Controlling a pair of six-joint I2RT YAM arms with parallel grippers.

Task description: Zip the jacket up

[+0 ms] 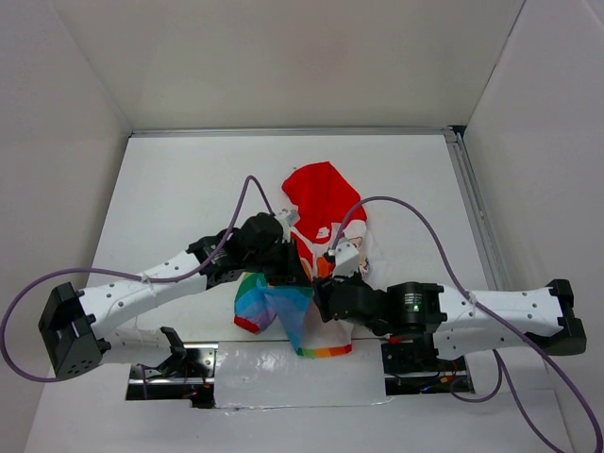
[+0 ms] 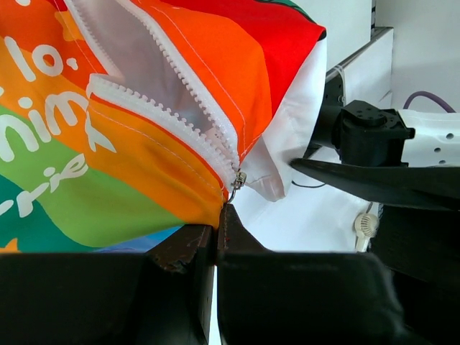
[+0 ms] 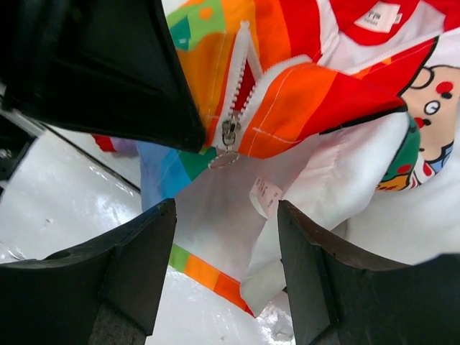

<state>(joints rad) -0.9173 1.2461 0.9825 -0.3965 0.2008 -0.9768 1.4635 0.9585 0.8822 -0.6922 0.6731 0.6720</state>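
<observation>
The jacket [image 1: 319, 194] lies mid-table, red hood at the far end, rainbow half bunched toward the near side. My left gripper [image 1: 284, 271] is shut on the jacket's orange fabric edge [image 2: 180, 194], right beside the zipper slider [image 2: 237, 180]. The white zipper teeth [image 2: 158, 115] spread apart beyond the slider. My right gripper [image 3: 226, 244] is open and empty, hovering over the white lining just short of the slider [image 3: 230, 133]. In the top view it [image 1: 330, 288] sits close to the left gripper. The cartoon-animal half [image 3: 424, 108] shows at the right.
The left gripper's black finger [image 3: 108, 65] fills the upper left of the right wrist view. A white care label [image 3: 267, 194] hangs from the lining. A metal rail [image 1: 472, 203] runs along the table's right side. Purple cables [image 1: 415, 212] arc over both arms. White walls enclose the table.
</observation>
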